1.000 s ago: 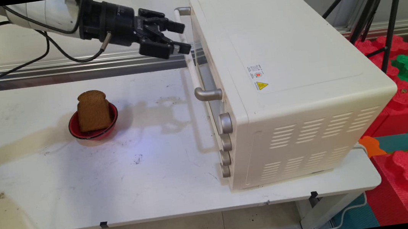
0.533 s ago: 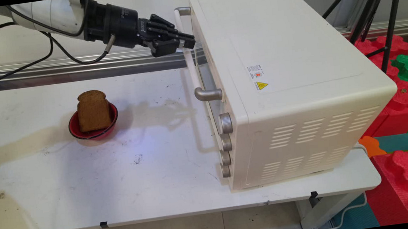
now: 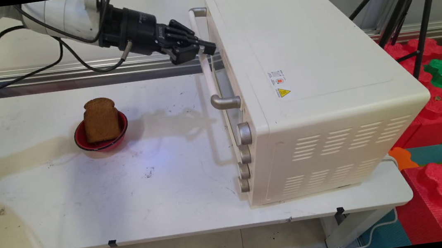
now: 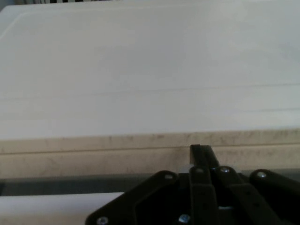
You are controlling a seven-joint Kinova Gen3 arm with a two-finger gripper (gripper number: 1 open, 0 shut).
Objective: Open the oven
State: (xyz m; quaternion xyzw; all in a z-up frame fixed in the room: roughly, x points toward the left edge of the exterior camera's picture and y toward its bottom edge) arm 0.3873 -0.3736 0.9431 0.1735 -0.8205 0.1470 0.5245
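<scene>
The black gripper, open a second ago, is now seen with jaws closed and reaching over the toaster oven door handle, while bread in a red bowl is left on the worktop.

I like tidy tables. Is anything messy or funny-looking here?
A bit. The white table has dark scuffs and a yellowish stain along its left part. The slice of brown bread stands upright in the small red bowl, poking well above it. The toaster oven looks undamaged.
</scene>
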